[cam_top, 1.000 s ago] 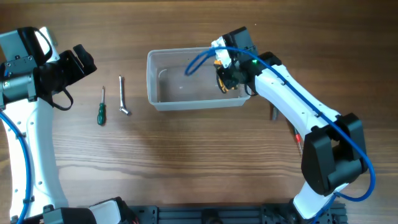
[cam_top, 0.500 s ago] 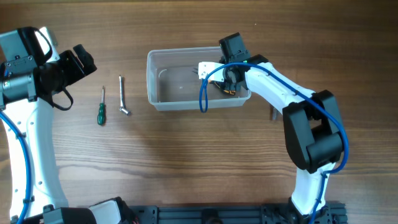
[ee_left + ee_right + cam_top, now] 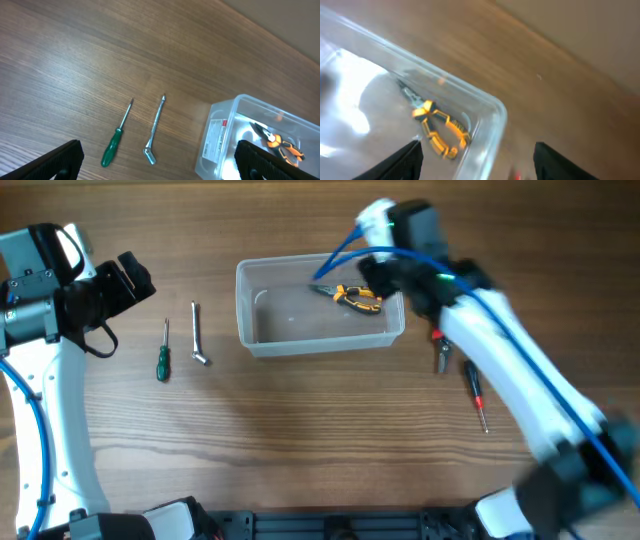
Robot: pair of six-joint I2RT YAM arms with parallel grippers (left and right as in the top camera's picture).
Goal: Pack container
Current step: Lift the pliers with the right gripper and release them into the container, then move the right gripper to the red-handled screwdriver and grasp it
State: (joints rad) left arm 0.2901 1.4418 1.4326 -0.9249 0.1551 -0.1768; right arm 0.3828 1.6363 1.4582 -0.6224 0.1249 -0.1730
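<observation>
Right gripper (image 3: pixel 477 152) has pulled away, fingers apart, motion-blurred overhead; pliers (image 3: pixel 358 297) lie inside the container (image 3: pixel 320 346); left gripper (image 3: pixel 160 161) likewise spread.

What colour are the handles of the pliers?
Pliers handles: orange and black; best in right wrist view.

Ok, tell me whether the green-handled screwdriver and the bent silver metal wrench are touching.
Apart. The overhead view shows bare wooden table between the green-handled screwdriver and the bent silver metal wrench along their length.
</observation>
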